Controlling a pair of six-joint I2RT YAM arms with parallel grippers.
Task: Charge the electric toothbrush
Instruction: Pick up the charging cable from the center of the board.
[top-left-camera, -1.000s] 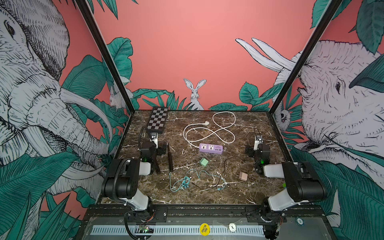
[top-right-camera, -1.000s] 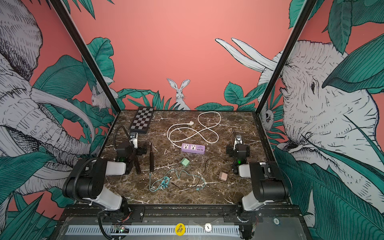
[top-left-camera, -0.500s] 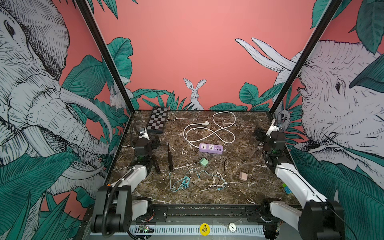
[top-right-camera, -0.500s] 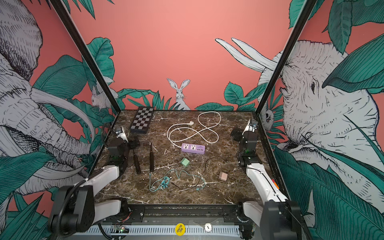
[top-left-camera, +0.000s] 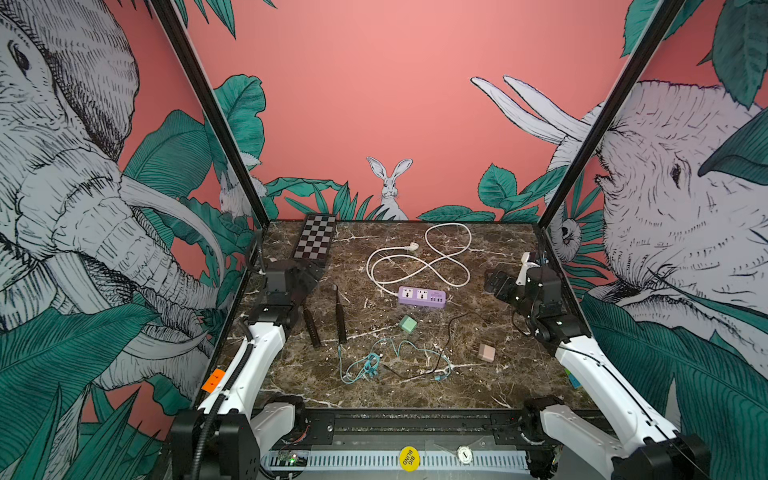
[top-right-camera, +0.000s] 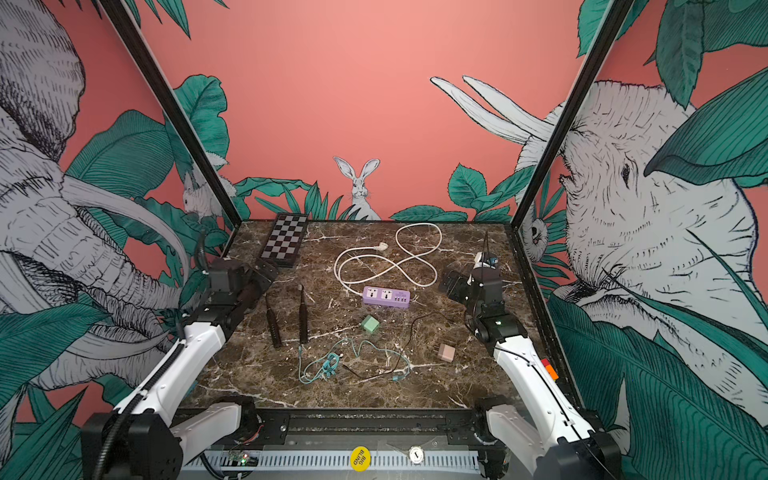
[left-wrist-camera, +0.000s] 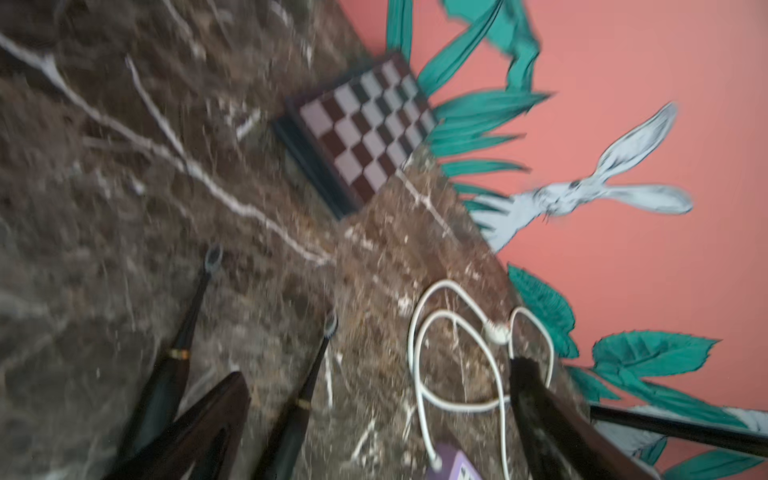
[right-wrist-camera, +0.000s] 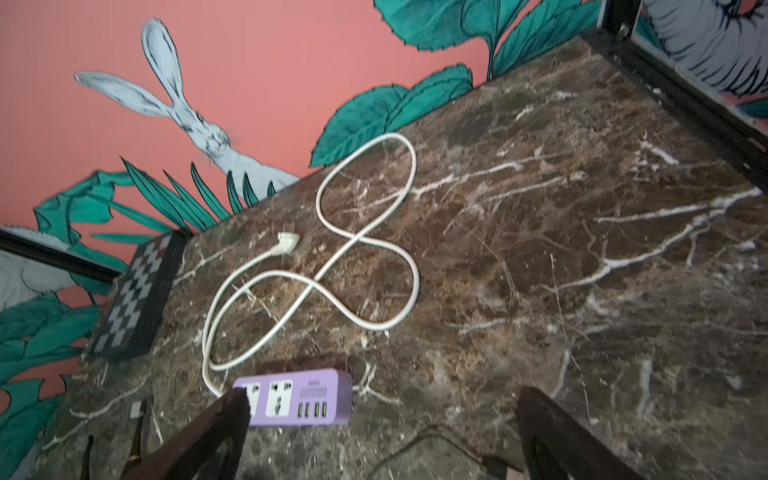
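We see left end effector (left-wrist-camera: 379, 370) and right end effector (right-wrist-camera: 382, 395) wide open, empty. Toothbrushes (top-left-camera: 340, 316) lie flat on worktop (top-left-camera: 511, 386).

Marble table (top-left-camera: 498, 253), clearances.
- Far right: bare, open passage.
- Near edge: bare across its width.
- Far centre: white cord (right-wrist-camera: 356, 240) in flat loops, joined to the purple power strip (top-left-camera: 421, 296).
- Far left corner: chessboard (top-left-camera: 313, 241).
- Left: left toothbrush (top-left-camera: 311, 328) and right toothbrush (top-left-camera: 340, 324) lie side by side, a narrow lane between.
- Near centre: green adapter (top-left-camera: 408, 324), cable tangle (top-left-camera: 370, 365), pink adapter (top-left-camera: 486, 352), gaps between.
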